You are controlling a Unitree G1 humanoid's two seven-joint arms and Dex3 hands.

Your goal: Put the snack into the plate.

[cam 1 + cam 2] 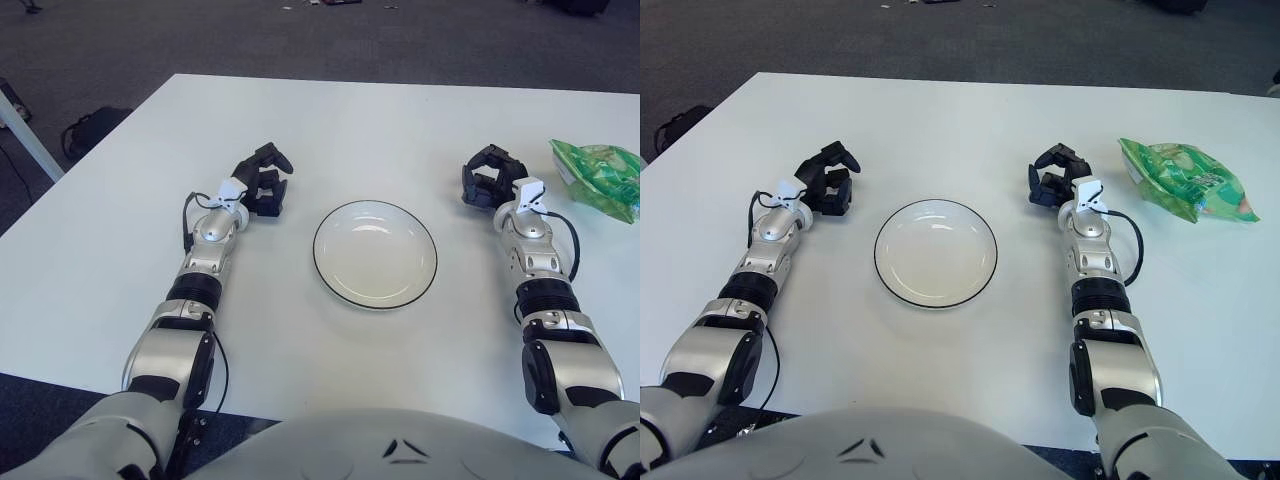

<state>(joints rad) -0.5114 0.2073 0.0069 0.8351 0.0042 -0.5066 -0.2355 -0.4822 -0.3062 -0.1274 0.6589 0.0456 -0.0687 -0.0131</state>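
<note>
A green snack bag (1185, 180) lies flat on the white table at the far right; it also shows in the left eye view (600, 178). A white plate with a dark rim (327, 275) sits empty in the middle of the table. My right hand (1052, 180) rests on the table between the plate and the bag, a short way left of the bag, fingers relaxed and holding nothing. My left hand (262, 180) rests on the table left of the plate, fingers relaxed and empty.
The white table (350, 120) ends at a far edge with dark carpet behind it. A dark bag (90, 128) lies on the floor off the table's left side, beside a white table leg (25, 130).
</note>
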